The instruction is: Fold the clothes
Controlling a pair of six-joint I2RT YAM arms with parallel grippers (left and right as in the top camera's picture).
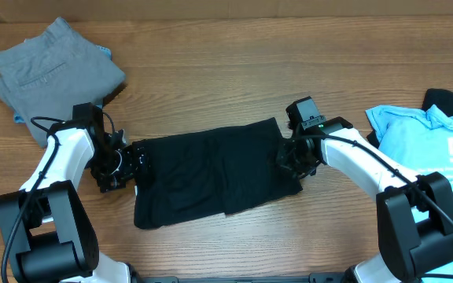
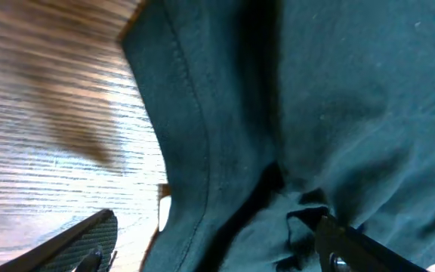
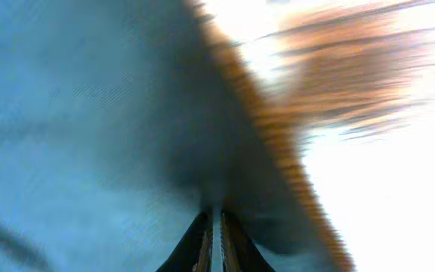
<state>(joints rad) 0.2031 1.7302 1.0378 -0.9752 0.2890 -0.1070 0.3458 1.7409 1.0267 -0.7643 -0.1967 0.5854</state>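
Overhead, the black T-shirt (image 1: 211,177) lies part-folded on the bench (image 1: 234,71), limp and light, probably best pinched at its hemmed edges. The left end effector (image 1: 126,163) gapes wide at one end; the right end effector (image 1: 293,161) is closed at the other.

A robotics lab or test bench is suggested, though little of the room is shown: two robot arms (image 1: 53,157) (image 1: 360,157) are mounted at a wood-grain table (image 1: 226,63), with clothes (image 1: 211,173) laid out.

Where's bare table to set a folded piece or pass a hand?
Free: back strip of table between grey trousers and light-blue tee; front strip below black T-shirt. Crowded: both shirt ends, at left gripper and right gripper.
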